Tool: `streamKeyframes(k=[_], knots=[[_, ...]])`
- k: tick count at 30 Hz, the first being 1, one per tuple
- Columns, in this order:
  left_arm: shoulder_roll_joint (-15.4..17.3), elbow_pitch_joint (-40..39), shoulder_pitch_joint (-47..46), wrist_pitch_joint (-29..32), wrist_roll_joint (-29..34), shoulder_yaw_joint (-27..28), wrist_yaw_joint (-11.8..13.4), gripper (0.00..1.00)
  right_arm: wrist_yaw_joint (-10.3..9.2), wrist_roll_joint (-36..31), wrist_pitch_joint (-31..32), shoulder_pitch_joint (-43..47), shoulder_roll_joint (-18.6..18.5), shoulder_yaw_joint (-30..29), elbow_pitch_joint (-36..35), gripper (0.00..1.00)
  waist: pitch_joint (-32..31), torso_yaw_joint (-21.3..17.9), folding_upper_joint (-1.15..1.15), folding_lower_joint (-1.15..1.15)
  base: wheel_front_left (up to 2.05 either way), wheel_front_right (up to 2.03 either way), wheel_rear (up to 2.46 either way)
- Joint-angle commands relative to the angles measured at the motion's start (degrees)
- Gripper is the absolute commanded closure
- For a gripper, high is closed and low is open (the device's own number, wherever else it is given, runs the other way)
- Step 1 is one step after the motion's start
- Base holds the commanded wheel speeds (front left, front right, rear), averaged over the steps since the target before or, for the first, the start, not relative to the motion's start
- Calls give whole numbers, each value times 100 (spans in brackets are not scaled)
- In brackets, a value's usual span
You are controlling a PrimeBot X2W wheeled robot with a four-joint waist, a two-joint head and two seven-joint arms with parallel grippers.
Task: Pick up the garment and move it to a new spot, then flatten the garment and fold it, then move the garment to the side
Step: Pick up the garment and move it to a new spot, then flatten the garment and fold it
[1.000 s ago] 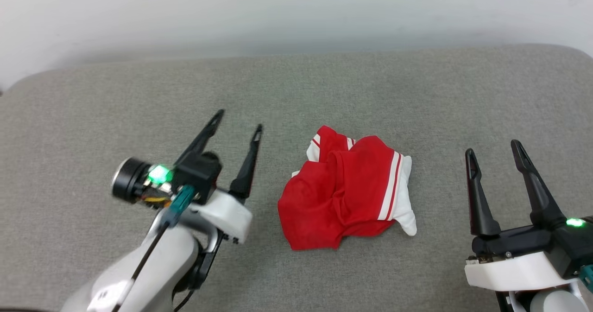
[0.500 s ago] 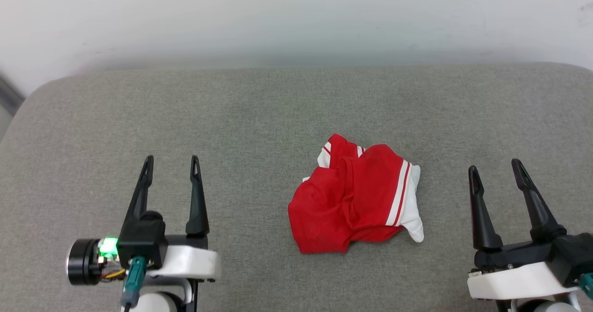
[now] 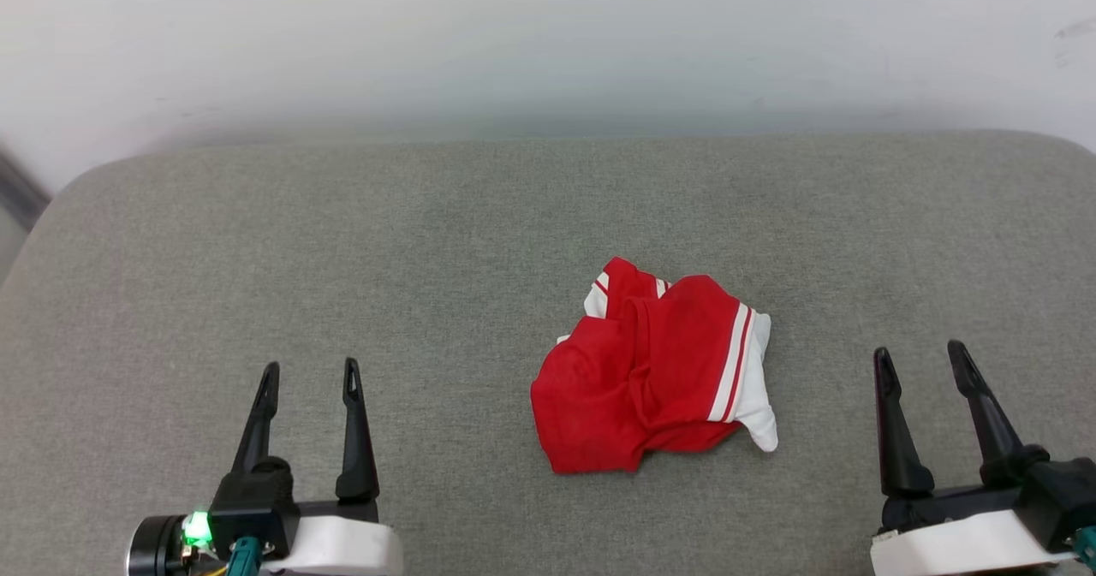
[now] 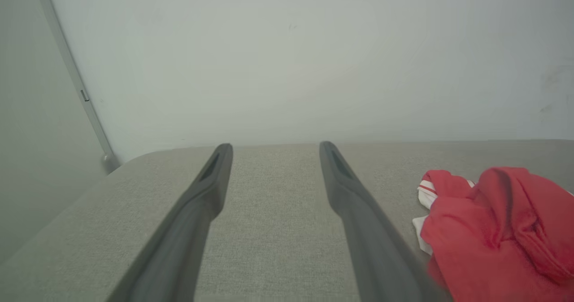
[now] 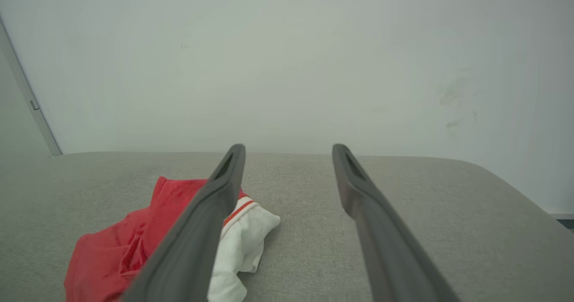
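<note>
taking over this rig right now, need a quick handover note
Left end effector: open, empty, at the near left, apart from the cloth.
Right end effector: open, empty, at the near right, apart from the cloth.
Garment: crumpled heap on the grey padded surface, between the two end effectors and nearer the right one. A white sleeve with striped trim is on its right side.
Done: no flattening or fold shows. Whether it already sits in its new spot cannot be told.
To do: flatten, fold, move aside.
</note>
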Motion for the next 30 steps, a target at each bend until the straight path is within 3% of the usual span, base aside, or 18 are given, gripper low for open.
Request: streamKeyframes(k=[1,16,30], knots=[[-109,35,127,-15,104,132,-122,0,-2,56,-14,105,7,-25,35,0,-24,-13,0,0,0,0,0],[-699,177,467,-15,613,809,-884,0,-2,156,-14,285,7,-66,1,0,-74,-35,0,0,0,0,0],[-851,282,488,-15,726,1021,-1088,0,-2,111,-14,-196,7,-236,-204,0,-91,-45,0,0,0,0,0]])
